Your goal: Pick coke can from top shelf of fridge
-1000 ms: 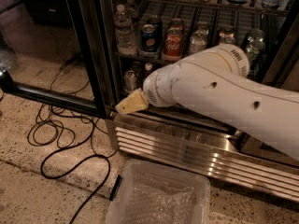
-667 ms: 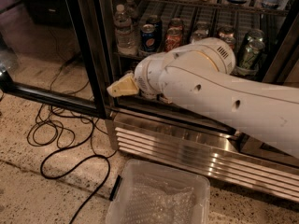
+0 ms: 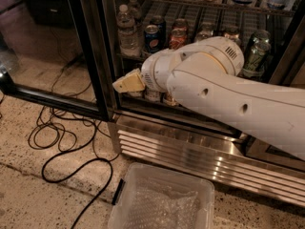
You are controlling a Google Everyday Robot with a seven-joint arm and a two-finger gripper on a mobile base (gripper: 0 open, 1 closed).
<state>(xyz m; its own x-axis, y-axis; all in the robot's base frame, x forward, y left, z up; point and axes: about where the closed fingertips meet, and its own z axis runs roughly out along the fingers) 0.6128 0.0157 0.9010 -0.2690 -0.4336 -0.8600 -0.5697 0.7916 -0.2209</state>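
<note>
- The gripper [image 3: 127,83] is seen at the left end of the white arm [image 3: 228,94], pointed left, in front of the fridge [image 3: 200,149] opening and just beside its black left post
- Whether the gripper is open or closed cannot be told; nothing is seen held in it
- The coke can [image 3: 177,36] is found upright on a wire rack [image 3: 190,14] inside the fridge, above and to the right of the gripper, and apart from it
- The lower part of the coke can is hidden by the arm
- A Pepsi can [image 3: 152,38] is placed just left of the coke can, and a water bottle [image 3: 126,30] further left on the same rack
- A green can [image 3: 255,58] is seen at the right, past the arm's elbow
- Another rack with bottles is cut off by the top edge
- The glass door [image 3: 47,46] is swung open to the left
- Black cables [image 3: 71,147] are looped on the speckled floor below the door
- A clear plastic bin [image 3: 162,199] is set on the floor in front of the fridge's louvred base
</note>
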